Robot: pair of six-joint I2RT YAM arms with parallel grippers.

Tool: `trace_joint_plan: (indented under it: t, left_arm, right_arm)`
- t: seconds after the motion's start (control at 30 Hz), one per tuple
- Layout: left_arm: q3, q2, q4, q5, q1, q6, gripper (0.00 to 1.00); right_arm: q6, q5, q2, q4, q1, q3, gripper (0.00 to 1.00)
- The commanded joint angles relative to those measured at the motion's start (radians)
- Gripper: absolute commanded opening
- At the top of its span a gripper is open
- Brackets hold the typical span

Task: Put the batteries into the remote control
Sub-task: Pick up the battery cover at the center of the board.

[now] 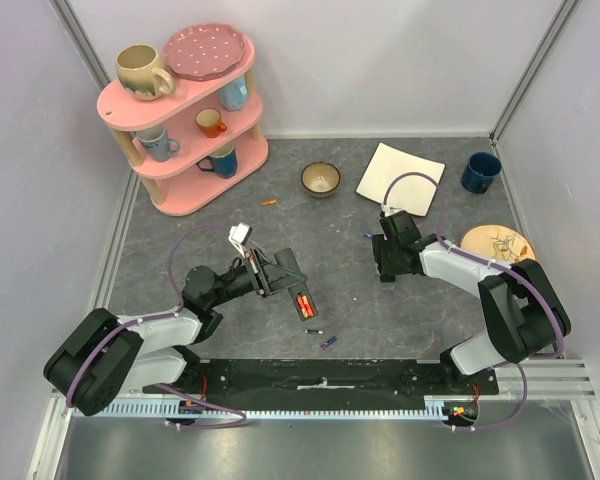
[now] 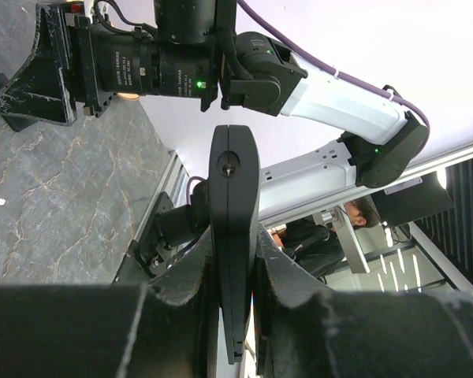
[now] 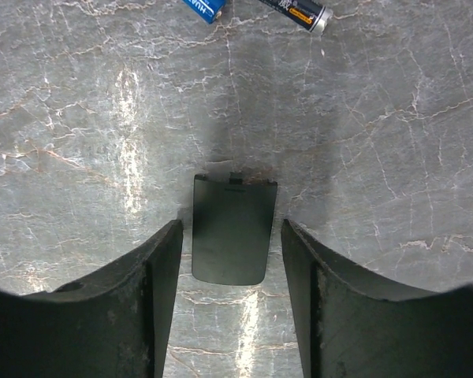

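Nearest us, just this side of the remote control (image 1: 296, 288), two loose batteries (image 1: 327, 343) lie on the tabletop (image 1: 400, 320). The left fingers (image 2: 292, 307) are clamped on the remote control, which shows edge-on from the wrist, with red batteries (image 1: 305, 305) sitting in its open compartment. To the right of the remote control, the right fingers (image 3: 154, 299) stand apart on either side of a flat black cover (image 3: 232, 228), clear of it. Beyond the remote control we see an orange battery (image 1: 270, 203) and a bowl (image 1: 321, 179).
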Motion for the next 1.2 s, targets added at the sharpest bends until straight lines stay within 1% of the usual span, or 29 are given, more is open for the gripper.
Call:
trace_joint_plan:
  t: [0.0,0.07,0.1,0.27,0.4,0.5,0.77,0.9,0.97,1.03,1.07,1.1,1.17]
  left_arm:
    - [0.024,0.009,0.078,0.023,0.002,-0.012,0.02]
    - [0.023,0.008,0.078,0.023,0.002,-0.012,0.02]
    - [0.021,0.006,0.08,0.021,0.002,-0.011,0.02]
    - [0.021,0.011,0.085,0.015,0.0,-0.014,0.02]
    - [0.024,0.017,0.089,0.015,0.0,-0.018,0.02]
    - [0.026,0.017,0.091,0.011,-0.003,-0.018,0.02]
    - [0.021,0.028,0.1,0.002,-0.012,-0.018,0.02]
    - [0.024,0.034,0.105,0.0,-0.015,-0.018,0.02]
    - [0.024,0.037,0.109,0.0,-0.017,-0.02,0.02]
    - [0.026,0.042,0.114,-0.003,-0.018,-0.021,0.02]
    - [0.026,0.043,0.121,-0.002,-0.018,-0.024,0.02]
    - [0.027,0.045,0.123,-0.002,-0.018,-0.024,0.02]
    - [0.027,0.045,0.121,-0.002,-0.02,-0.026,0.02]
  right_arm:
    - [0.001,-0.049,0.013,-0.074,-0.006,-0.024,0.57]
    - [0.002,-0.052,0.017,-0.077,-0.006,-0.024,0.53]
    - [0.001,-0.054,0.02,-0.077,-0.006,-0.024,0.49]
    - [0.004,-0.066,0.022,-0.077,-0.003,-0.036,0.46]
    - [0.013,-0.078,0.011,-0.077,-0.002,-0.041,0.6]
    - [0.016,-0.087,0.007,-0.088,0.008,-0.04,0.61]
    - [0.033,-0.095,0.008,-0.088,0.031,-0.06,0.53]
    - [0.039,-0.093,0.016,-0.091,0.033,-0.063,0.47]
    - [0.045,-0.095,0.017,-0.09,0.034,-0.063,0.46]
    - [0.05,-0.092,0.027,-0.094,0.036,-0.06,0.51]
    - [0.054,-0.084,0.028,-0.1,0.036,-0.058,0.56]
    - [0.056,-0.078,0.025,-0.105,0.037,-0.058,0.63]
    - [0.065,-0.063,0.023,-0.116,0.037,-0.055,0.68]
